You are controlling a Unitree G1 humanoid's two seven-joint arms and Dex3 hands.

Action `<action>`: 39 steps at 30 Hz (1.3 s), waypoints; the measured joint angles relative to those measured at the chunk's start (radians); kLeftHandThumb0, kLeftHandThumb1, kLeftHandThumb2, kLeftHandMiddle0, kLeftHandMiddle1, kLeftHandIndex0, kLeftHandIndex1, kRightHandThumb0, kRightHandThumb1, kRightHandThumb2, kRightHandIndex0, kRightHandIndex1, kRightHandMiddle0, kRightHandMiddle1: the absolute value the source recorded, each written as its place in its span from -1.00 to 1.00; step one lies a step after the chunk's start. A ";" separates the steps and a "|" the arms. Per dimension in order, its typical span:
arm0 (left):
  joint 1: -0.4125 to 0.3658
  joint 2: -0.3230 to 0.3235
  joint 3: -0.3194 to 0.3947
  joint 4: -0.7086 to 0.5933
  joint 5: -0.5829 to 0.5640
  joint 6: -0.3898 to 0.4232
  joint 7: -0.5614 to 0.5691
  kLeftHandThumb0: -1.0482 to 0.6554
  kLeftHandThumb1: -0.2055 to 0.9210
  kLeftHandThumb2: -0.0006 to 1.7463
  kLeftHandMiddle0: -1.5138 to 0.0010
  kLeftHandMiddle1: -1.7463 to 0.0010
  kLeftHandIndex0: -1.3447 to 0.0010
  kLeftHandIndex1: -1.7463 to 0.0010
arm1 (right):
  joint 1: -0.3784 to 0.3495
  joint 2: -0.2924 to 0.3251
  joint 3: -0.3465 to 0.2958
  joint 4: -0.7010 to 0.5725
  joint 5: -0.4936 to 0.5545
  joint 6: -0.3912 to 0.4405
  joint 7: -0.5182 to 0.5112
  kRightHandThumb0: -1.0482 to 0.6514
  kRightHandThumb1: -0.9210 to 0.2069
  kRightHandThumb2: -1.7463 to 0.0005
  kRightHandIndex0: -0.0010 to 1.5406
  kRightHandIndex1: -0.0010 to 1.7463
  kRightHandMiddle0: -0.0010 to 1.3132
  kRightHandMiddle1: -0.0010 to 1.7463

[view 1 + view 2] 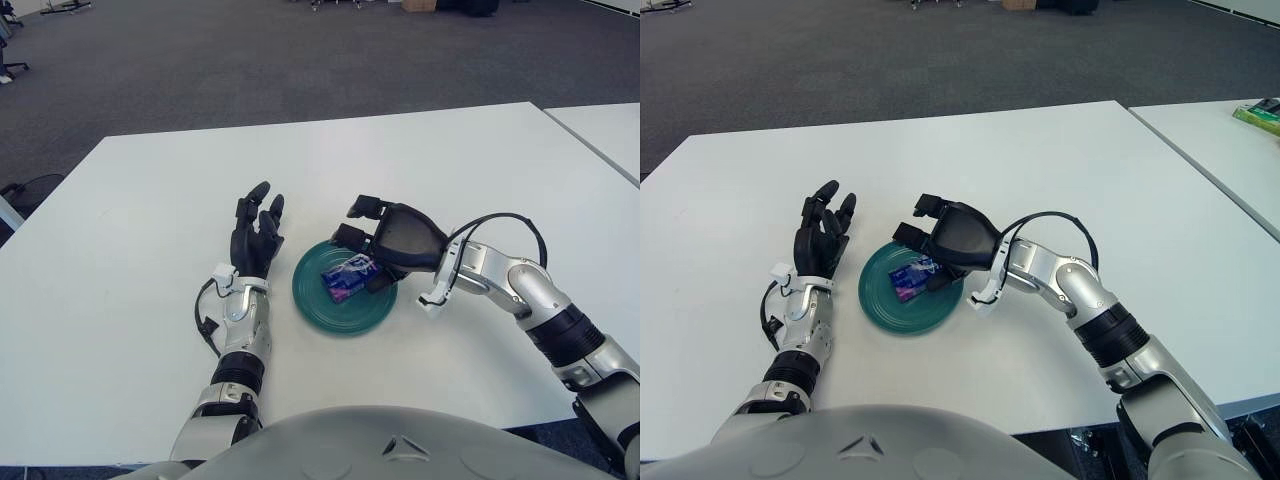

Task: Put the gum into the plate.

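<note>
Lying in the plate (318,306), the gum (346,278); right hand (385,240) fingers released above, left hand (255,232) spread

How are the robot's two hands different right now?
The left hand shows beside the green plate, to its left, fingers stretched straight; the right hand is over the plate's far right edge, fingers bent and spread. The left hand has nothing near its fingers; the right hand's fingers sit just past the gum, which lies in the plate. Both hands are black and hold nothing.
</note>
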 measured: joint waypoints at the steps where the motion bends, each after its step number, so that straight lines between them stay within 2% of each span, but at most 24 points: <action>1: 0.000 0.000 0.000 0.000 0.000 -0.002 -0.001 -0.65 1.00 0.15 0.57 1.00 1.00 0.18 | 0.002 0.000 0.000 -0.001 0.000 0.000 0.001 -0.98 -1.00 -0.25 -0.98 -0.99 -1.00 -0.79; 5: 0.000 0.000 -0.005 0.002 0.008 -0.020 0.001 -0.69 1.00 0.18 0.63 1.00 1.00 0.29 | 0.004 -0.002 0.000 -0.003 0.004 0.000 0.012 -1.00 -1.00 -0.24 -1.00 -1.00 -1.00 -0.86; 9: 0.001 0.000 -0.024 0.005 0.073 -0.085 0.056 -0.72 1.00 0.20 0.66 1.00 1.00 0.38 | 0.004 -0.005 0.000 -0.003 0.012 -0.003 0.021 -1.00 -1.00 -0.23 -1.00 -1.00 -1.00 -0.91; 14: 0.007 0.000 -0.047 0.003 0.149 -0.150 0.122 -0.73 1.00 0.21 0.66 1.00 1.00 0.41 | 0.004 -0.008 -0.002 -0.003 0.023 -0.009 0.035 -1.00 -1.00 -0.23 -1.00 -1.00 -1.00 -0.92; 19: 0.012 0.000 -0.069 -0.002 0.168 -0.162 0.132 -0.72 1.00 0.20 0.65 0.99 1.00 0.41 | 0.004 -0.011 -0.017 -0.001 0.080 -0.010 0.054 -1.00 -1.00 -0.22 -1.00 -1.00 -0.99 -0.91; 21: 0.013 0.000 -0.073 -0.003 0.165 -0.160 0.130 -0.72 1.00 0.18 0.64 0.99 1.00 0.38 | 0.003 -0.011 -0.035 0.015 0.138 -0.016 0.059 -1.00 -1.00 -0.20 -1.00 -1.00 -1.00 -0.88; 24: 0.013 0.001 -0.073 -0.003 0.153 -0.153 0.116 -0.70 1.00 0.12 0.56 0.97 0.99 0.24 | -0.005 -0.009 -0.070 0.065 0.256 -0.027 0.066 -1.00 -1.00 -0.15 -0.98 -0.99 -1.00 -0.79; 29: 0.010 0.003 -0.070 -0.004 0.118 -0.120 0.093 -0.69 1.00 0.00 0.44 0.94 0.94 0.12 | -0.036 0.025 -0.123 0.253 0.440 -0.094 0.038 -0.96 -1.00 -0.07 -0.88 -0.97 -1.00 -0.69; 34: 0.008 0.003 -0.064 -0.006 0.088 -0.082 0.076 -0.70 1.00 -0.11 0.35 0.90 0.86 0.06 | -0.038 0.107 -0.175 0.449 0.622 -0.138 0.032 -0.91 -1.00 -0.02 -0.83 -0.97 -1.00 -0.71; 39: 0.008 0.004 -0.064 -0.011 0.076 -0.057 0.059 -0.71 1.00 -0.16 0.32 0.90 0.80 0.03 | -0.019 0.207 -0.219 0.577 0.823 -0.140 0.091 -0.87 -1.00 -0.01 -0.89 -0.99 -1.00 -0.80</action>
